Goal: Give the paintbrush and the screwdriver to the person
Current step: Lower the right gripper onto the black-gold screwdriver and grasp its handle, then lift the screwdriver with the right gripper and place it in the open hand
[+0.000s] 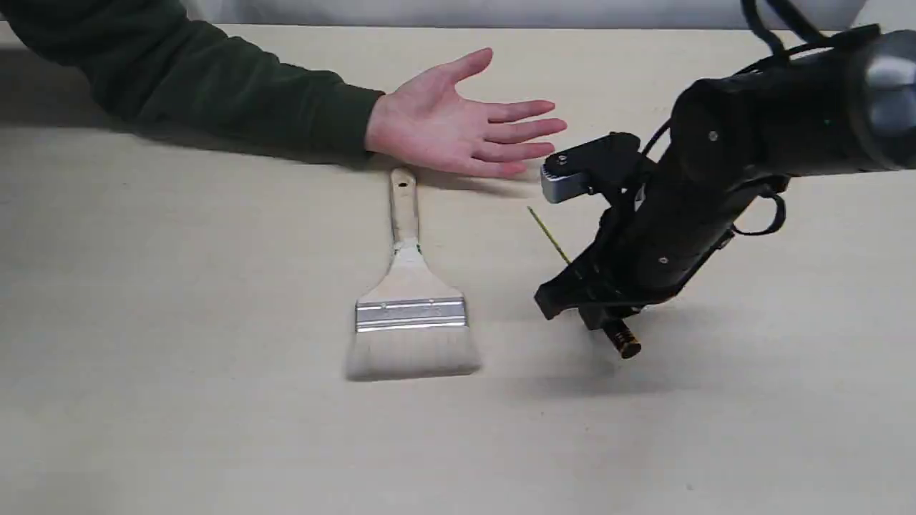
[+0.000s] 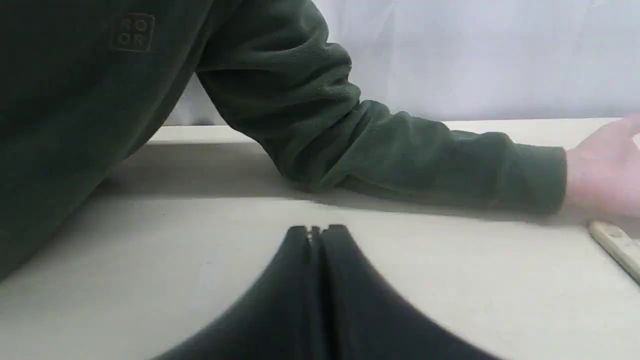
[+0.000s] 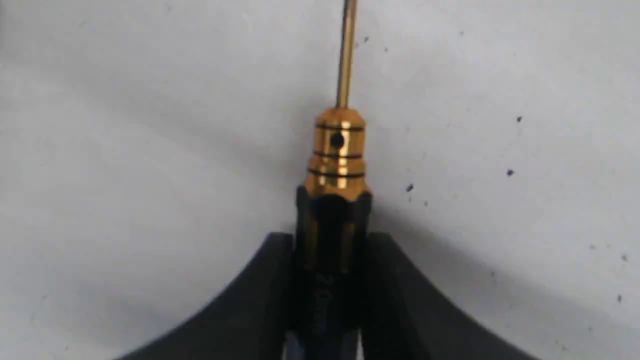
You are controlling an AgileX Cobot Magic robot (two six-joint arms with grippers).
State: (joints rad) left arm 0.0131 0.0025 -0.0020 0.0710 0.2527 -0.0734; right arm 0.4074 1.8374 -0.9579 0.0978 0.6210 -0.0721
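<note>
The paintbrush [image 1: 409, 300] lies flat on the table, its wooden handle pointing toward the person's open hand [image 1: 461, 121], bristles toward the front. Its handle tip [image 2: 617, 247] shows in the left wrist view. My right gripper [image 1: 583, 297] is shut on the screwdriver [image 1: 621, 337], held just above the table to the right of the brush; the thin brass shaft [image 1: 549, 236] points toward the hand. In the right wrist view the black handle sits between the fingers [image 3: 395, 295] with the gold collar [image 3: 337, 155] sticking out. My left gripper [image 2: 316, 231] is shut and empty, over the table near the green sleeve [image 2: 400, 150].
The person's forearm in the dark green sleeve [image 1: 215, 93] lies along the far left of the tan table [image 1: 215, 393]. The person's torso [image 2: 75, 125] fills one side of the left wrist view. A pale wall [image 2: 475, 50] stands behind the table.
</note>
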